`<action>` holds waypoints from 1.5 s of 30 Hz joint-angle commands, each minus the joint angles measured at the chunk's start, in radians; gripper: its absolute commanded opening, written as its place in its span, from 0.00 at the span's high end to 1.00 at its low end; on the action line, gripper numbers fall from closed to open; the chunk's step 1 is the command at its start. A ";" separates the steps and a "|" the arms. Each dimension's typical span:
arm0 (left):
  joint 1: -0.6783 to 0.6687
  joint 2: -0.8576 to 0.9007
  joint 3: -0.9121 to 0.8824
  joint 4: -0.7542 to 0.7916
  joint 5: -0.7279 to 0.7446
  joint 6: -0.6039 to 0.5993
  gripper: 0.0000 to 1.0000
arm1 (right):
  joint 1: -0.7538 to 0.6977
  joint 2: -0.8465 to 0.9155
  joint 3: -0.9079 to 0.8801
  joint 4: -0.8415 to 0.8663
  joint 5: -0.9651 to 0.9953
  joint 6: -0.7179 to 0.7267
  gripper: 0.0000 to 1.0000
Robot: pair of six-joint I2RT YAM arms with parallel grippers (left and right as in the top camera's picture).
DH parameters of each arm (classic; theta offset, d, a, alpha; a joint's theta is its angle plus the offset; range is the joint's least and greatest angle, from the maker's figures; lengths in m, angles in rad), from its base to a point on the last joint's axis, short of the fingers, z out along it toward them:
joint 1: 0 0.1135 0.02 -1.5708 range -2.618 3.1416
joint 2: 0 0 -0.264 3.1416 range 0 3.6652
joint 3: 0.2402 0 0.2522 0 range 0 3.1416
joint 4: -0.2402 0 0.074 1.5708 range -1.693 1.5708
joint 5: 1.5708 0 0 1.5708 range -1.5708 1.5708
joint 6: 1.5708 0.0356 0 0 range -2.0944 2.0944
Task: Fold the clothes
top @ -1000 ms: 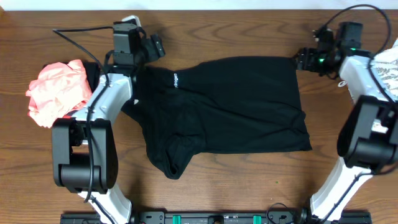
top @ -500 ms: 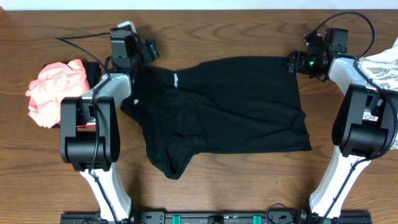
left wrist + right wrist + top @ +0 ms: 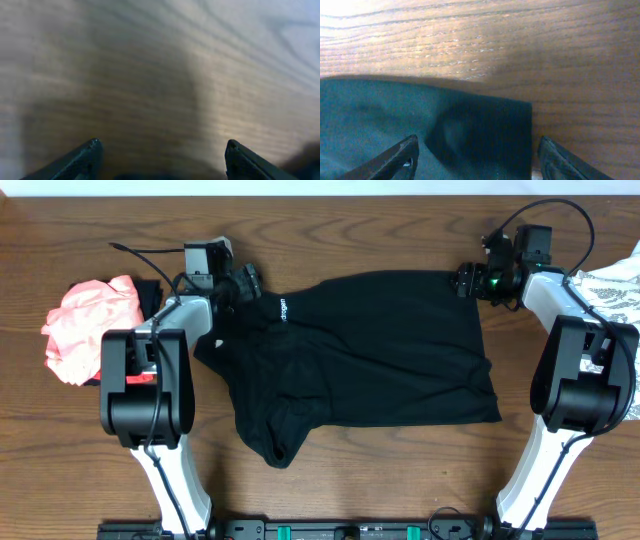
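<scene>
A large plain black fabric garment (image 3: pixel 350 350) lies spread across the middle of a dark brown wooden table (image 3: pixel 400 490), seen from above. A small white logo print (image 3: pixel 283 308) sits near its upper left part, and its lower left portion is bunched into folds. The left gripper (image 3: pixel 247 281) hovers at the garment's upper left corner. Its blurred wrist view shows two dark fingers (image 3: pixel 85 159) spread apart with only bare wood between them, holding nothing. The right gripper (image 3: pixel 464 280) sits at the garment's upper right corner. Its fingers (image 3: pixel 400 155) stand wide apart on either side of that black corner, not clamped on it. A crumpled coral-pink fabric garment (image 3: pixel 85 325) lies on the table's left side, and a white leaf-patterned cloth (image 3: pixel 615 285) lies at the right edge.
</scene>
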 commanded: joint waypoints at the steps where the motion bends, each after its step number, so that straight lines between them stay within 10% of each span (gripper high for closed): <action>1: 0.000 0.035 -0.026 -0.095 0.037 -0.002 0.21 | 0.008 0.012 0.007 -0.018 -0.007 0.011 0.26; 12: 0.000 0.035 -0.026 -0.104 0.257 -0.006 0.34 | 0.006 0.012 0.007 -0.026 0.004 0.010 0.32; 23: 0.000 0.035 -0.025 -0.084 0.257 -0.005 0.76 | 0.007 0.012 0.007 -0.022 0.024 0.010 0.99; 45: 0.013 -0.101 -0.014 0.281 0.151 -0.077 0.86 | 0.006 0.012 0.007 -0.033 0.026 0.011 0.99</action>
